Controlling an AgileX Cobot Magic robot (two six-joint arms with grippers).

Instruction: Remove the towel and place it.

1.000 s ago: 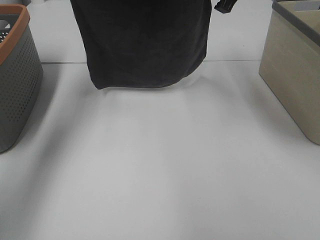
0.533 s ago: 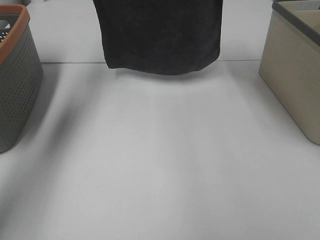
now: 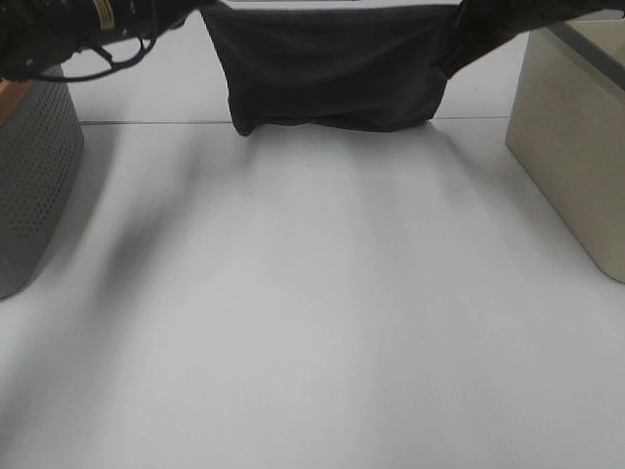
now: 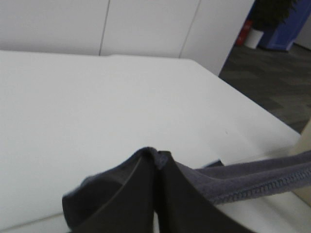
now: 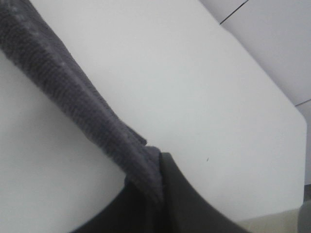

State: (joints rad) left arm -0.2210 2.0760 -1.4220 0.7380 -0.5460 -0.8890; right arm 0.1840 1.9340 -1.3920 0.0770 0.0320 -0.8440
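Found the left claw pressed together on a bunched corner of the towel, with the stitched hem pulled taut away from the pinch. Found the right claw likewise nipping another corner, with the cloth drawn off in a tight band. Saw both grips only through the wrist cameras. From the high camera, made out just the left arm and right arm at the top corners and could not pick out the claws. Saw from up there what the wrists missed: the towel stretched wide between the arms, hanging as a dark sheet over the far part of the white bench. Noted a grey perforated basket at the left edge and a beige bin at the right, both apart from the cloth.
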